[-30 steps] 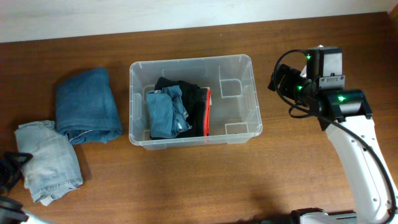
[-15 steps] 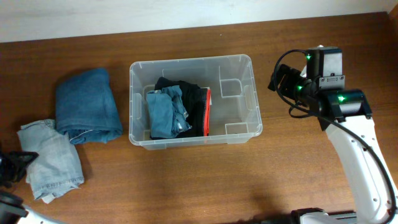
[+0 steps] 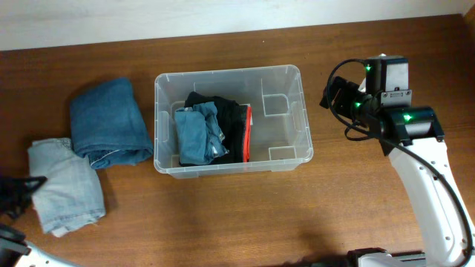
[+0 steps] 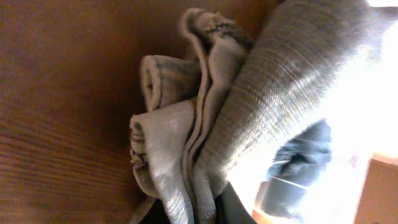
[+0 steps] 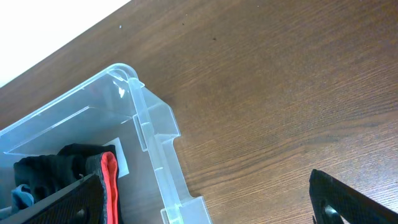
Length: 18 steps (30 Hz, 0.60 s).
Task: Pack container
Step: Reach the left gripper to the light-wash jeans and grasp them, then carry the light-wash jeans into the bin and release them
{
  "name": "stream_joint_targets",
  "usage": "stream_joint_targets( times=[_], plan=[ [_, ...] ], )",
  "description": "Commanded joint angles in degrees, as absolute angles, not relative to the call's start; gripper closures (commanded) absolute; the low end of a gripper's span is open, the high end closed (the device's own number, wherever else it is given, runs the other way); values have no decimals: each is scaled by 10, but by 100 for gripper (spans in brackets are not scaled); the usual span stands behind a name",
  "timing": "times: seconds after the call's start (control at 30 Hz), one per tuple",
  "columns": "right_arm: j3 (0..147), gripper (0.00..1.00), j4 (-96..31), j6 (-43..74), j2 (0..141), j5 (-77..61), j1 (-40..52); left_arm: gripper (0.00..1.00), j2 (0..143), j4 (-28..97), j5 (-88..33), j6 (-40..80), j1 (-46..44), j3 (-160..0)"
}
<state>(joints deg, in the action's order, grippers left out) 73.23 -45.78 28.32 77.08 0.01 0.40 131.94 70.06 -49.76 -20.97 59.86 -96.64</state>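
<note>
The container [image 3: 295,78] is a clear plastic bin in the middle of the table. It holds a folded blue denim piece [image 3: 197,136] and a black garment with red trim [image 3: 231,123]. At the far left, my left gripper [image 3: 28,185] is shut on the left edge of a folded light-wash pair of jeans [image 3: 65,185]. The left wrist view shows those pale folds [image 4: 205,137] pinched between my left gripper's [image 4: 198,213] dark fingers. My right gripper [image 3: 329,95] hangs open just right of the container. In the right wrist view it [image 5: 205,208] is empty beside the container's corner [image 5: 146,124].
A folded darker blue pair of jeans [image 3: 110,124] lies between the light pair and the container's left wall. The right arm's white body [image 3: 427,185] runs down the right side. The table's far edge meets a pale wall [image 3: 223,18].
The left gripper has closed on the light jeans. The light jeans have slid right and away, and the darker jeans have shifted slightly toward the container. The right arm has not moved.
</note>
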Motion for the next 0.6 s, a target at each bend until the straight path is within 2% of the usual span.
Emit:
stream_joint_targets(
  times=[0.0,0.2,0.37,0.57],
  plan=[
    [744,2,-456,281,767,9,0,100,1257,747,-593,-203,583,-1068],
    [744,2,-456,281,767,9,0,100,1163,824,-649,-202,550,-1189],
    [744,1,-456,281,767,9,0,100,1070,814,-750,-151,481,-1197],
    [744,2,-456,281,767,9,0,100,1026,797,-759,-96,353,-1197]
  ],
)
